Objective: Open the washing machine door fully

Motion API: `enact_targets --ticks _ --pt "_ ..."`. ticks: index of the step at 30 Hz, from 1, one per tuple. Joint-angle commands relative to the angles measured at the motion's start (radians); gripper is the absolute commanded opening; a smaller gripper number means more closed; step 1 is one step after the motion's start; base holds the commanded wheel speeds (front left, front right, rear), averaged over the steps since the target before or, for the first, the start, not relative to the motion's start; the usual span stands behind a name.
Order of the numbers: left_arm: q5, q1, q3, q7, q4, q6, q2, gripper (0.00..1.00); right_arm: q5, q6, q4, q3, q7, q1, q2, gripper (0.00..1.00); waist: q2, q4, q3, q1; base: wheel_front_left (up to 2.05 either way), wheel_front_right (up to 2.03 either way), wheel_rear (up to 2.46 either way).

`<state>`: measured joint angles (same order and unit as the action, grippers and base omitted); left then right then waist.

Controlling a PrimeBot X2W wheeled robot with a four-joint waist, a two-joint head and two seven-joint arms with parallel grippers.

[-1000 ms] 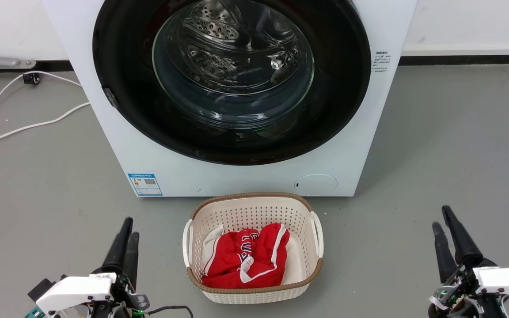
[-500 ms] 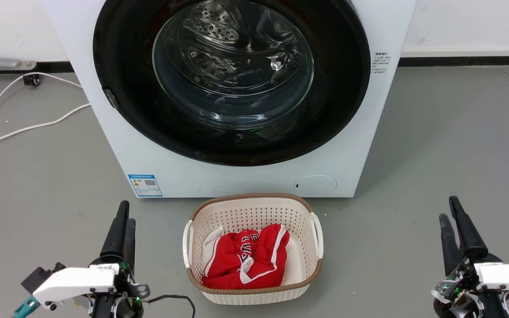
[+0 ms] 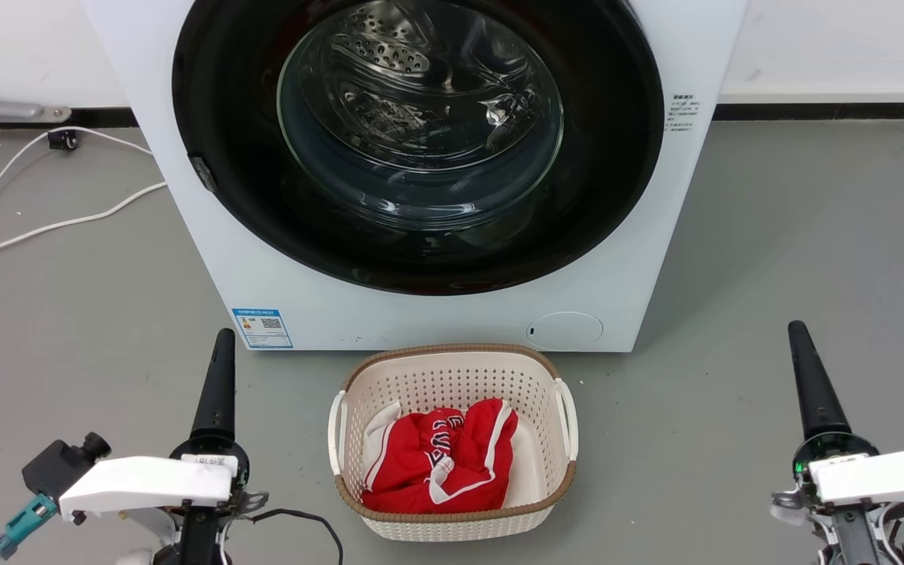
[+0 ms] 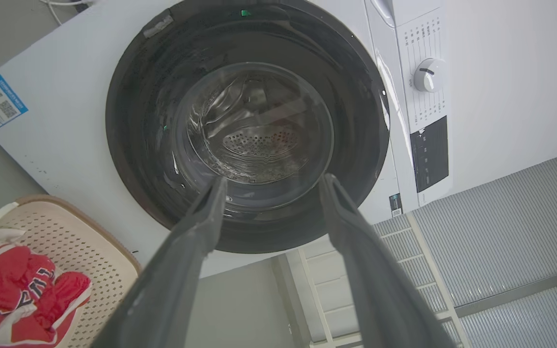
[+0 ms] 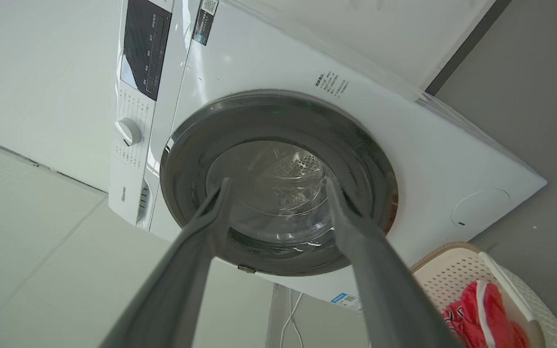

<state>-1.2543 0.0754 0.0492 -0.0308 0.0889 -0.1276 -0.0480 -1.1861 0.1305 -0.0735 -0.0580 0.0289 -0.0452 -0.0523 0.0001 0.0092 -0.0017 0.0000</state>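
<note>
Before the washing machine (image 3: 421,322), well clear of its shut glossy door (image 3: 421,141) (round, glass-bowled), the left gripper (image 3: 224,339) and right gripper (image 3: 796,329) are being held spread wide, empty.

The big white boxy front-loading washing machine (image 3: 421,322) stands upright at the far middle of the grey floor, against the wall. Its large round glossy black door (image 3: 418,141), with a clear glass bowl at its centre, sits shut, flush with the front
</note>
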Motion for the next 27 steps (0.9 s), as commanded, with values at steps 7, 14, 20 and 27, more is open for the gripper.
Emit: enact_targets --ticks 7,14,20,27 --pt "0.172 0.013 -0.009 -0.030 -0.040 -0.002 -0.004 1.00 0.203 0.000 0.059 0.024 0.033 0.003 -0.001 1.00 -0.0001 0.005 -0.002 0.0000 0.00 0.00 0.00" --pt "0.336 0.002 -0.007 -0.054 -0.050 -0.002 -0.005 1.00 0.375 0.000 0.071 0.033 0.056 0.017 0.000 1.00 -0.0001 0.007 -0.004 0.0000 0.00 0.00 0.00" --pt "0.458 -0.007 0.003 -0.073 -0.054 -0.003 -0.004 1.00 0.512 0.000 0.065 0.034 0.075 0.022 0.000 1.00 -0.0001 0.010 -0.005 0.0000 0.00 0.00 0.00" --pt "0.588 -0.016 0.004 -0.094 -0.044 0.005 -0.003 1.00 0.649 0.000 0.050 0.028 0.095 0.029 0.000 1.00 -0.0001 0.017 -0.007 0.0000 0.00 0.00 0.00"
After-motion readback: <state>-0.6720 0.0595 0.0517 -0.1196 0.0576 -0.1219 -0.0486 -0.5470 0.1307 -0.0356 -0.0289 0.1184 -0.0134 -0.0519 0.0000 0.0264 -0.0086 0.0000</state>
